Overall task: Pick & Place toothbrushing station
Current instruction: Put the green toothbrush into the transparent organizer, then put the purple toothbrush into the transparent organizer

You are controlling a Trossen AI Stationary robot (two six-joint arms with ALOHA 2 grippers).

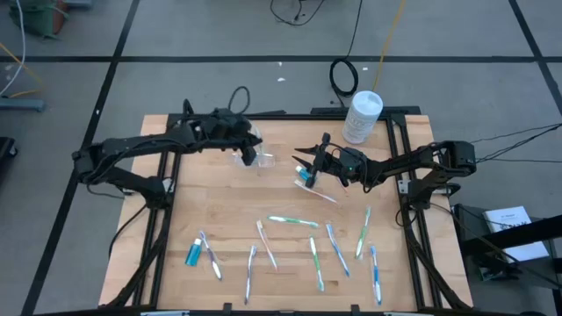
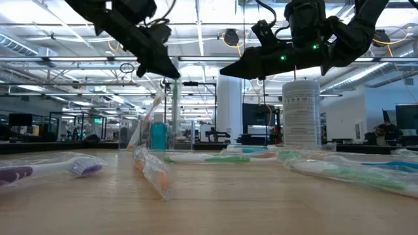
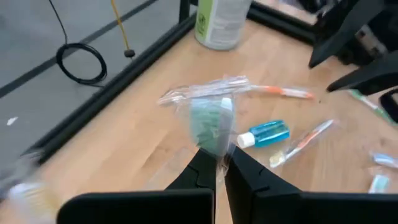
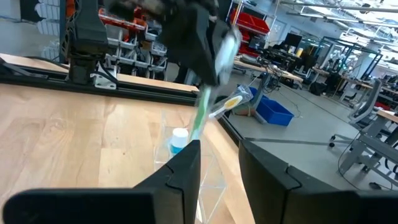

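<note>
- A wrapped toothbrush (image 2: pixel 151 173) lies nearest the table-level camera, one of a scatter of wrapped brushes across the wooden table (image 1: pixel 219 211).
- Above the table's far half, the left gripper (image 1: pixel 249 156) hangs with its fingers clenched on a green toothbrush in a clear wrapper (image 3: pixel 211 124), the brush pointing down.
- Just beside it, the right gripper (image 1: pixel 305 165) hovers with its fingers spread and nothing between them.
- The toothbrushing station (image 4: pixel 214 180), a see-through holder, appears to lie flat on the table directly beneath the left gripper. Its clear walls are hard to trace, so its exact outline is uncertain.
- A blue toothpaste tube (image 3: pixel 267 134) and an orange toothbrush (image 3: pixel 280 92) lie close by, near the white tub (image 1: pixel 362 116) at the table's far edge.
- The step in hand looks like loading the station: the green brush is lowered into the holder, not yet let go.
- The next move likely calls for letting go of the brush in the holder gently, as the light plastic could slide at a nudge.
</note>
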